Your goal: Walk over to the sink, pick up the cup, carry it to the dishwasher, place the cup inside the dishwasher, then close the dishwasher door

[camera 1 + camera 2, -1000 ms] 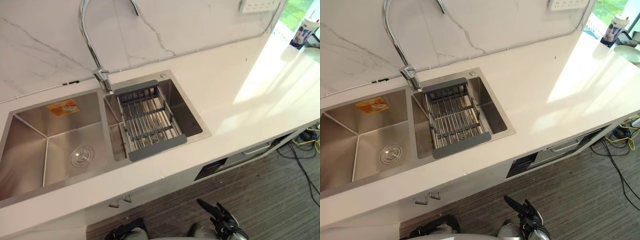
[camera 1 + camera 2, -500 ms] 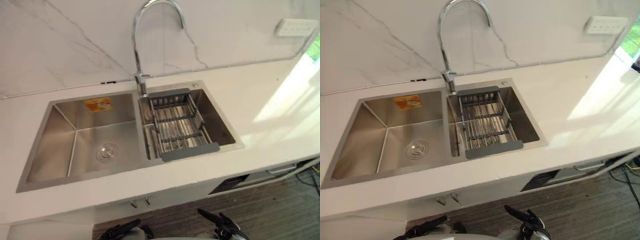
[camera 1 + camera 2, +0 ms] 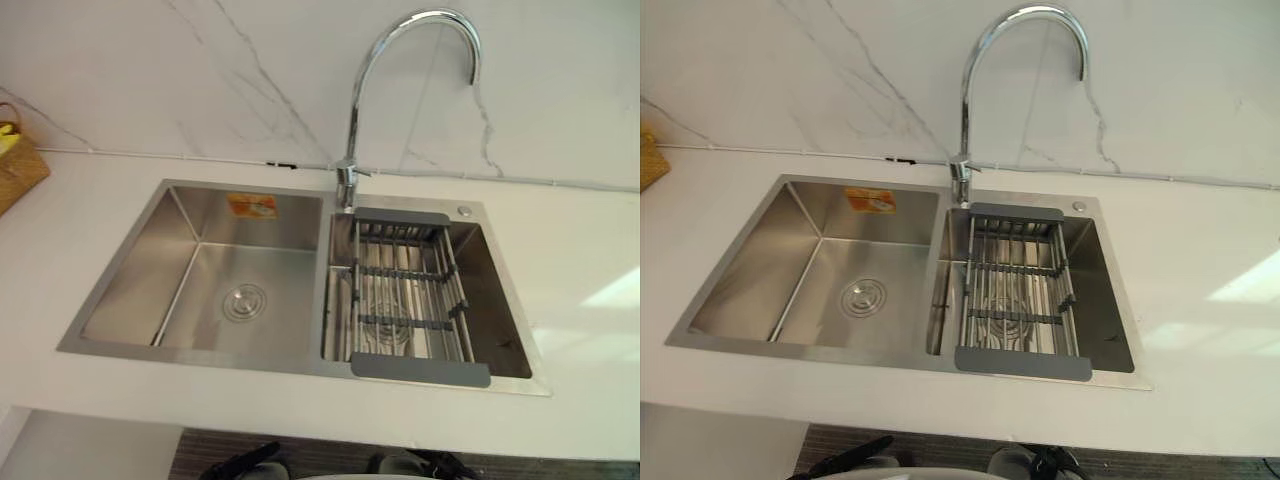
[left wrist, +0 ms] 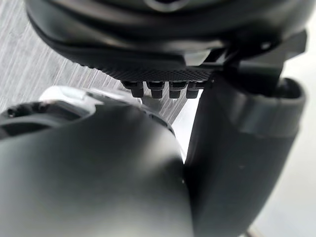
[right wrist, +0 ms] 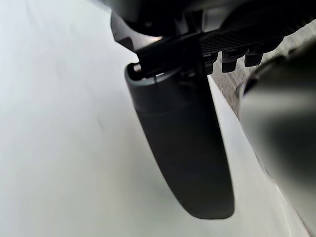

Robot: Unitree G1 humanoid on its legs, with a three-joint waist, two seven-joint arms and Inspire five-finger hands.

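Two basins form the stainless sink (image 3: 140, 300), which is set into the white desk (image 3: 60, 240) below a marble-patterned wall (image 3: 150, 70). The left basin is the larger. It has a round drain (image 3: 244, 301) in its floor and an orange sticker (image 3: 252, 205) on its rear wall. The right basin is spanned front to back by a wire rack (image 3: 420, 368) with grey end plates. A round shape shows through the rack bars but is too obscured to identify.

A chrome gooseneck faucet (image 3: 352, 130) stands upright behind the divider between the basins, its spout arching over toward the right. A wicker basket (image 3: 15, 165) sits on the desk at the far left, well apart from the sink.

The cup is at the far right end of the desk, now out of view.

The left hand (image 4: 158, 59) and the right hand (image 5: 222, 24) hang low, below the front edge of the desk. Each has its thumb extended and its fingers relaxed, and each holds nothing.
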